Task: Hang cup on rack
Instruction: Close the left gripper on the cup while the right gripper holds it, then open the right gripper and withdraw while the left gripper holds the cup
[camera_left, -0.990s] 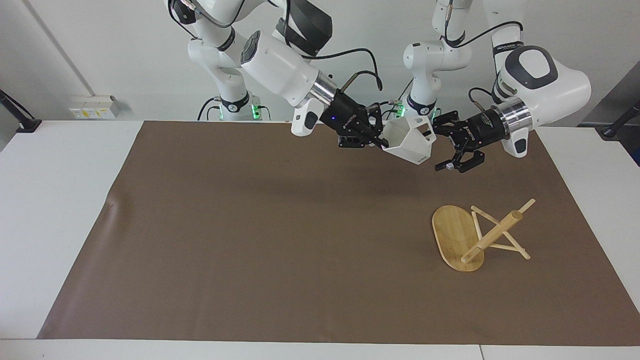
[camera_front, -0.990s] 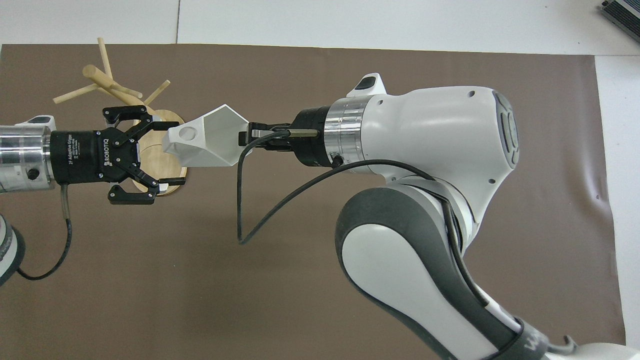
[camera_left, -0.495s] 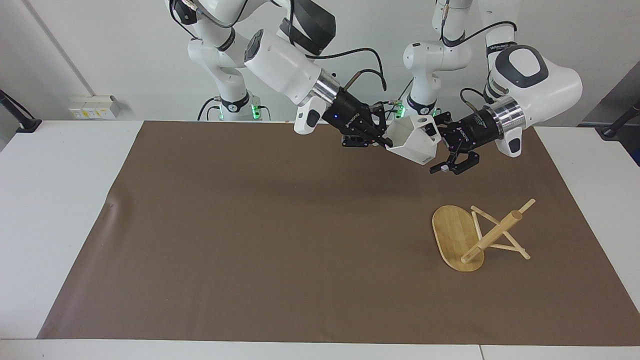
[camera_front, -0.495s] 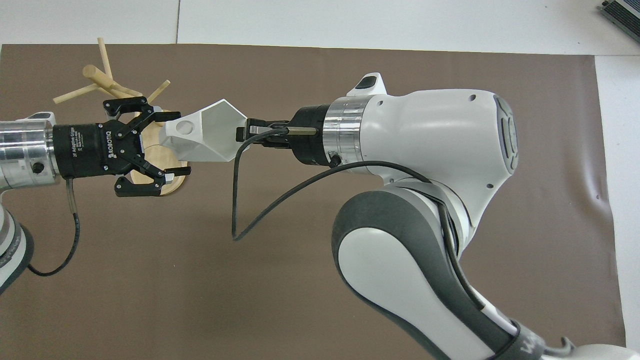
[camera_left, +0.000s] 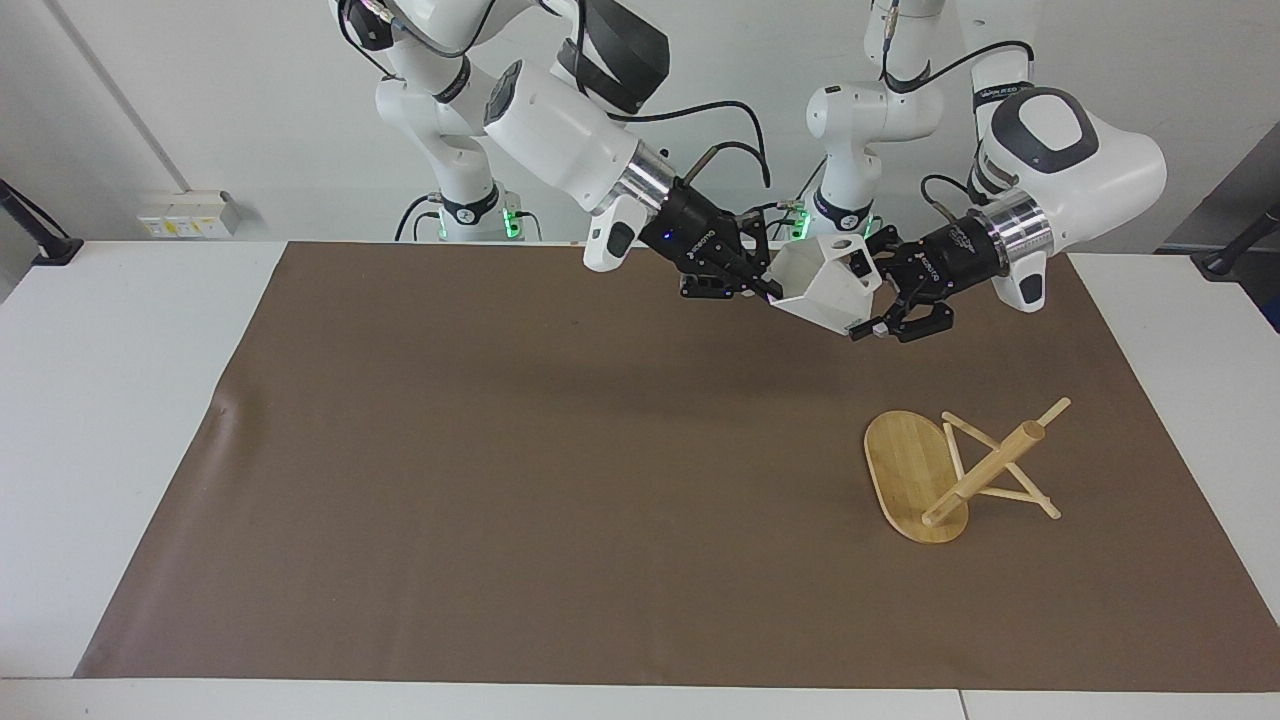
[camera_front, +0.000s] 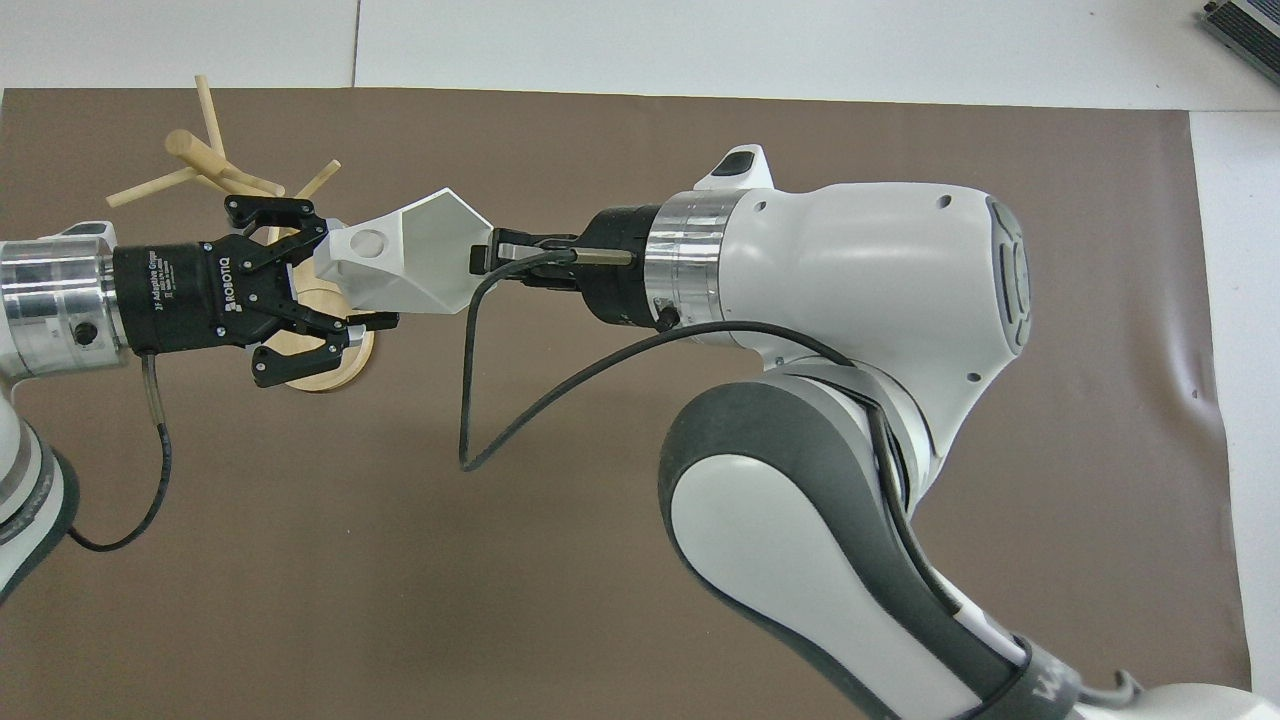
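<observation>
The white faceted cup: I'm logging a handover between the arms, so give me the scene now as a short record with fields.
cup: white faceted cup with pierced handle, in the air over the brown mat
right gripper: shut on the cup's rim
left gripper: closing around the cup's handle end
rack: light bamboo mug tree, standing toward the left arm's end, no cup on it
</observation>
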